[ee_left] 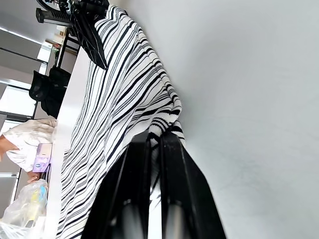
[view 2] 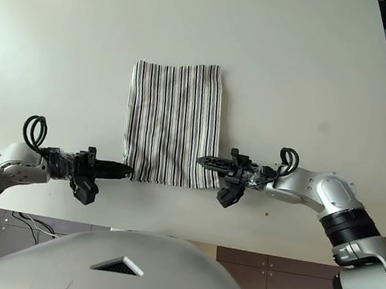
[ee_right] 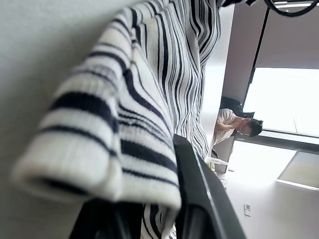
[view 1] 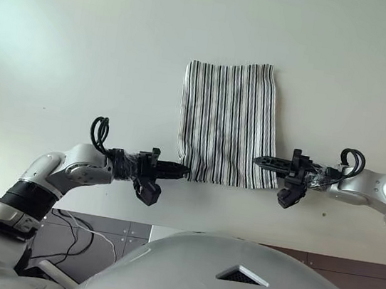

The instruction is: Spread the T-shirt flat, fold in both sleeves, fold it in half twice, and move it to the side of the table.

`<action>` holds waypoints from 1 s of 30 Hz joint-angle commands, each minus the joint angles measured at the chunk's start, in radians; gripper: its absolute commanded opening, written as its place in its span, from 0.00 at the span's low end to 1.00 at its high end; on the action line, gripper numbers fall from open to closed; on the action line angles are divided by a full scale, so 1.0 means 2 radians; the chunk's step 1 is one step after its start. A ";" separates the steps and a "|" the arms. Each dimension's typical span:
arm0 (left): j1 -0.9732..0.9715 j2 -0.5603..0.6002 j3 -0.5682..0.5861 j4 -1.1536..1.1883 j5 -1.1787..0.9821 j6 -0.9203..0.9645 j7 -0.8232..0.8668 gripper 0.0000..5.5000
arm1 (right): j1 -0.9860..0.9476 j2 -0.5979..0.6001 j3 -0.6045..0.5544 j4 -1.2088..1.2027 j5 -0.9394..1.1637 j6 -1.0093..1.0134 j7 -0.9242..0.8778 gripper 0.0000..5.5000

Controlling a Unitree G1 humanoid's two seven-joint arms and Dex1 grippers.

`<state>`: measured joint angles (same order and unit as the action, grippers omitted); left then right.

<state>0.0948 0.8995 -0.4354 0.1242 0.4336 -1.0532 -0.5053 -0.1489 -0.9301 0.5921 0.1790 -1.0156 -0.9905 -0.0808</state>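
Looks like left claw [view 1: 183,173] and right claw [view 1: 258,161] are each pinched shut on a near corner of the folded T-shirt [view 1: 229,121], its long axis running straight away from them across the desk [view 1: 85,43].

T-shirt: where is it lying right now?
In the eye views, the folded T-shirt lies central on the table, its near corners pinched by the left tool and right tool.

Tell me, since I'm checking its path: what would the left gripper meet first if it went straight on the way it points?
The folded black-and-white striped T-shirt: the left gripper points at its near left corner, which seems pinched in its grip.
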 commanded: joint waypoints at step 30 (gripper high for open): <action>-0.333 -0.196 -0.014 0.185 -0.347 0.540 -0.217 0.02 | -0.050 0.051 -0.133 -0.009 0.780 0.569 0.492 0.02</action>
<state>-0.4927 0.5674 -0.4481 0.3282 -0.3281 0.0383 -0.9200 -0.1289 -0.9041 0.3117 0.0302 0.5797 0.0798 0.8594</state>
